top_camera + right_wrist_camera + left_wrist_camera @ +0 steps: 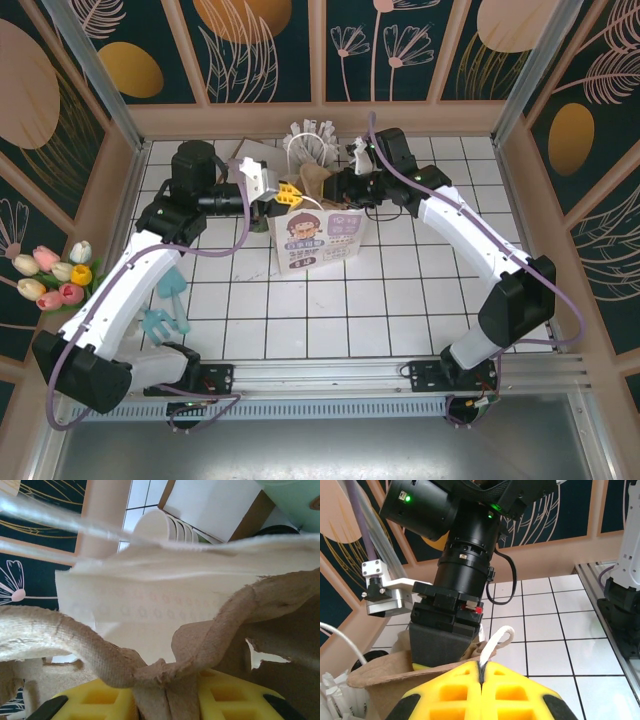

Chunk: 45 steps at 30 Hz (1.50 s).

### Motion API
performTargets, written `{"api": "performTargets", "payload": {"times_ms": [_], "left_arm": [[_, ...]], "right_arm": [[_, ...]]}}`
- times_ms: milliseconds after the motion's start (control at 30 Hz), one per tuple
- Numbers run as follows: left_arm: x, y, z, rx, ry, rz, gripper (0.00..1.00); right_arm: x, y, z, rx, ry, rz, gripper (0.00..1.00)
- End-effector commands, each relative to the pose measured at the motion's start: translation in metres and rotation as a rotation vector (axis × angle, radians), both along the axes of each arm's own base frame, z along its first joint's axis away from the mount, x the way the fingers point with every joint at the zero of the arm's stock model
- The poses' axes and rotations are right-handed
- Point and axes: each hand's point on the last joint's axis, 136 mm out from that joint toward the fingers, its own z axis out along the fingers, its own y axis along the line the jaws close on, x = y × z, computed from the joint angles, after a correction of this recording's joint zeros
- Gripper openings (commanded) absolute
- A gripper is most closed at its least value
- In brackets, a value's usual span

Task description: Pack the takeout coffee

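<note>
A white paper bag (320, 245) printed with a cartoon face stands upright in the middle of a white tiled table (400, 310), seen from above. Two robot arms reach to its open top, the left from 9 o'clock and the right from 3 o'clock. White paper-wrapped sticks (308, 135) rise just behind the bag at 12 o'clock. A bunch of tulips (55, 275) lies at the table's 9 o'clock edge.

In the left wrist view, the left gripper (481, 675) has its yellow fingers (450, 690) pressed fully together, pinching the bag's white cord handle (495, 640).

In the right wrist view, the right gripper (167, 700) is nearly closed, clamping a torn brown paper edge (200, 645) at the bag's mouth. Beyond it are a stack of cream cups (160, 525) at 12 o'clock and a pale green cup (295, 495) at 1 o'clock. A dark rounded shape (277, 530) sits just under that cup. Whether it is the takeout coffee I cannot tell.
</note>
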Motion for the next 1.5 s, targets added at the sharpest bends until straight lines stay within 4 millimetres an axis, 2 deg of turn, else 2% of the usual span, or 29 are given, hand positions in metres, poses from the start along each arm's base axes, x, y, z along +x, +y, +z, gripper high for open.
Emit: {"api": "performTargets", "payload": {"times_ms": [0, 133, 267, 633, 700, 833, 1000, 1167, 1300, 1367, 1400, 1433, 1467], "left_arm": [[-0.031, -0.001, 0.017, -0.035, -0.019, -0.098, 0.0], [-0.043, -0.001, 0.022, -0.025, -0.036, -0.112, 0.0], [-0.053, -0.001, 0.024, -0.045, -0.065, -0.145, 0.0], [-0.044, 0.002, 0.04, -0.105, -0.078, -0.059, 0.0], [-0.044, 0.002, 0.039, -0.123, -0.048, -0.05, 0.05], [-0.042, 0.001, 0.042, -0.161, 0.002, -0.041, 0.0], [-0.045, -0.004, 0.052, -0.194, 0.056, -0.086, 0.01], [-0.051, -0.01, 0.049, -0.198, 0.082, -0.147, 0.03], [-0.053, -0.01, 0.036, -0.16, 0.088, -0.162, 0.13], [-0.052, -0.008, 0.032, -0.154, 0.079, -0.132, 0.25], [-0.054, -0.006, 0.034, -0.156, 0.065, -0.125, 0.35], [-0.057, -0.005, 0.034, -0.157, 0.054, -0.125, 0.5], [-0.062, -0.002, 0.036, -0.163, 0.033, -0.123, 0.62]], "right_arm": [[0.015, -0.01, -0.011, -0.047, 0.028, -0.109, 0.29], [0.02, -0.007, -0.014, -0.043, 0.046, -0.143, 0.29], [0.024, -0.013, -0.016, -0.071, 0.052, -0.186, 0.3], [0.014, -0.008, -0.033, -0.199, -0.006, -0.154, 0.3], [0.01, -0.006, -0.035, -0.229, -0.032, -0.126, 0.31], [0.007, -0.008, -0.039, -0.307, -0.065, -0.103, 0.31], [0.008, -0.006, -0.046, -0.349, -0.012, -0.11, 0.31], [0.006, 0.005, -0.052, -0.408, 0.038, -0.072, 0.31], [0.008, 0.009, -0.047, -0.428, 0.029, -0.059, 0.32], [0.009, 0.01, -0.044, -0.427, 0.014, -0.05, 0.32], [0.008, 0.01, -0.042, -0.43, 0.007, -0.04, 0.32], [0.008, 0.01, -0.041, -0.433, -0.001, -0.029, 0.32], [0.006, 0.01, -0.04, -0.437, -0.01, -0.013, 0.32]]}}
